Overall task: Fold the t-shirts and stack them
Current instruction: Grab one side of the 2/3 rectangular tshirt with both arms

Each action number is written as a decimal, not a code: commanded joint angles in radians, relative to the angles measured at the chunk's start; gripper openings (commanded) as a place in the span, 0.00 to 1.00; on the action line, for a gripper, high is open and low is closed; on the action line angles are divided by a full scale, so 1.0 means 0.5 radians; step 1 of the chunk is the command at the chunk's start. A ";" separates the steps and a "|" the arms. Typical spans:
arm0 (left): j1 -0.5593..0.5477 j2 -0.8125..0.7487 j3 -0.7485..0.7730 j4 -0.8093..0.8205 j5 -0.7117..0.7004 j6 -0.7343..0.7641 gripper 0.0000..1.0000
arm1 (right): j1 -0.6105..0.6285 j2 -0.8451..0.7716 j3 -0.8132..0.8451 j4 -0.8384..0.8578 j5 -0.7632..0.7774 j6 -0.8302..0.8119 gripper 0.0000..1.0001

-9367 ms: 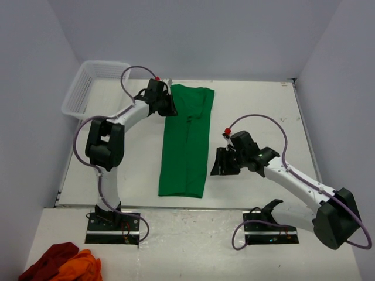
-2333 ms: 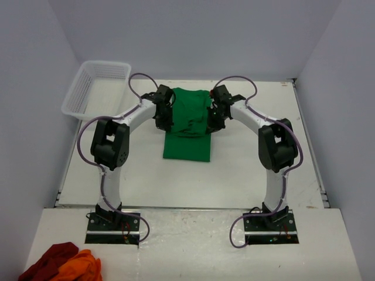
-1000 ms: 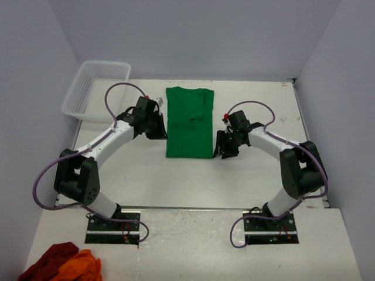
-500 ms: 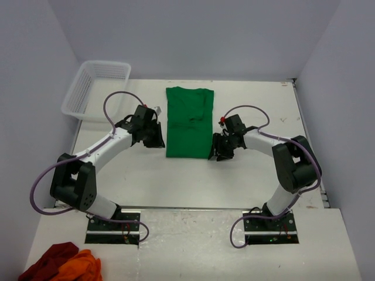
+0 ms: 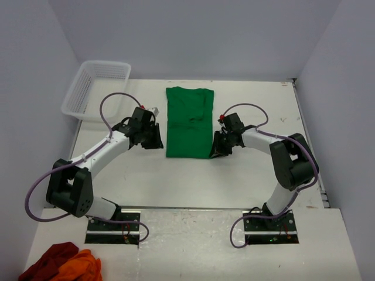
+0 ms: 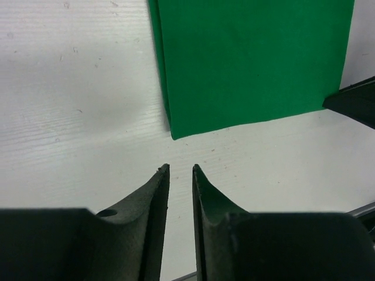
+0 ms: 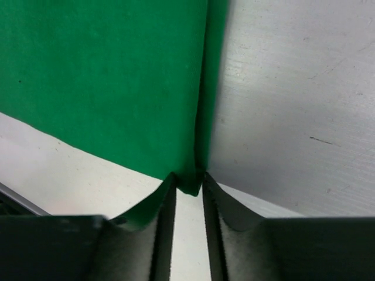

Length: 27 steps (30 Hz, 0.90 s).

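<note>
1. On my overhead view the green t-shirt (image 5: 188, 120) lies folded into a tall rectangle in the upper middle of the table (image 5: 176, 181). Its collar end points toward the top of the frame.
2. The left gripper (image 5: 154, 140) sits low over the table just left of the shirt's lower left corner, apart from the cloth.
3. Through the left wrist camera I see its jaws set narrow. Only a thin slit of bare table shows between the tips and nothing is in them. The shirt's corner lies just above the tips in that frame.
4. The right gripper (image 5: 215, 150) is at the shirt's lower right corner.
5. Through the right wrist camera its jaws are narrow too. The shirt's folded edge runs down the middle of the frame, and the very tip of the corner dips into the gap between the fingertips. I cannot tell whether the cloth is actually pinched.
6. A white mesh basket (image 5: 75, 96) stands in the upper left of the overhead view, at the table's far left corner.
7. A heap of red and orange clothes (image 5: 61, 263) lies in the lower left corner of that view, well apart from the shirt.
</note>
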 commanded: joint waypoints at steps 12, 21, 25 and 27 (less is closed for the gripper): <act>-0.002 -0.027 -0.297 0.252 0.045 -0.104 0.40 | 0.016 0.060 -0.005 0.133 0.002 0.013 0.00; -0.002 0.221 -0.252 0.381 0.143 -0.119 0.40 | 0.022 0.041 -0.002 0.118 -0.001 0.010 0.00; -0.002 0.322 -0.202 0.418 0.164 -0.129 0.41 | 0.022 0.044 -0.008 0.115 0.002 0.010 0.00; -0.002 0.377 -0.181 0.436 0.171 -0.126 0.41 | 0.025 0.050 -0.011 0.118 -0.004 0.007 0.00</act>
